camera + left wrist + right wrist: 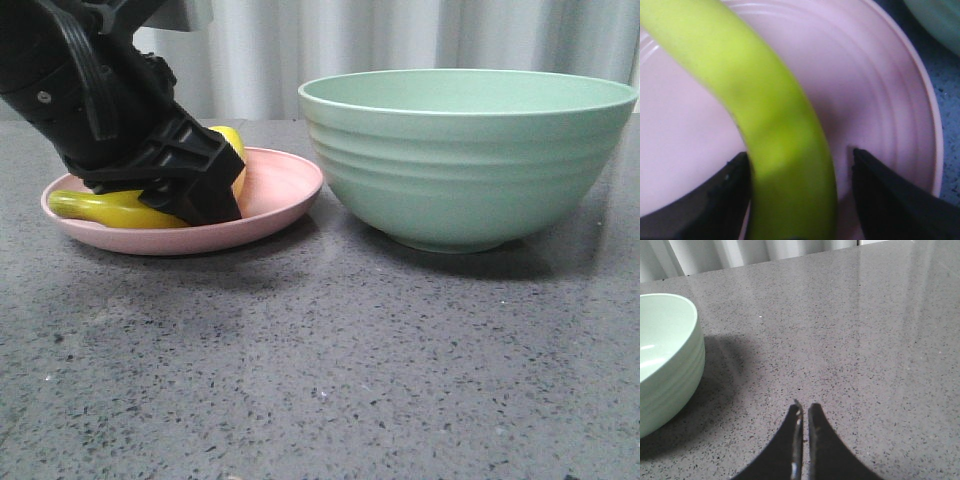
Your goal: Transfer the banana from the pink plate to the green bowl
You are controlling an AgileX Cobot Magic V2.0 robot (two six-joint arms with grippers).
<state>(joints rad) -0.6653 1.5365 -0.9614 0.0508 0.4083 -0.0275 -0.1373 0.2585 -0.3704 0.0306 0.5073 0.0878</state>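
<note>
- We are seeing the banana [120, 208] lying in the pink plate [285, 190], just beside the green bowl [465, 155] on the bench [320, 370].
- Our left gripper [797, 167] is straddling the banana, jaws parted, one finger touching, the other showing a gap.
- Our right gripper [803, 412] is hovering over bare bench, jaws nearly together, gripping nothing.

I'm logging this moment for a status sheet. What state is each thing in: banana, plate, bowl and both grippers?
banana: lying on the plate, not lifted, between the left fingers.
pink plate: flat on the table, holding the banana.
green bowl: upright beside the plate; inside partly hidden from these views.
left gripper: open, straddling the banana; one finger stands clear of it.
right gripper: shut, holding nothing, over bare table.
</note>
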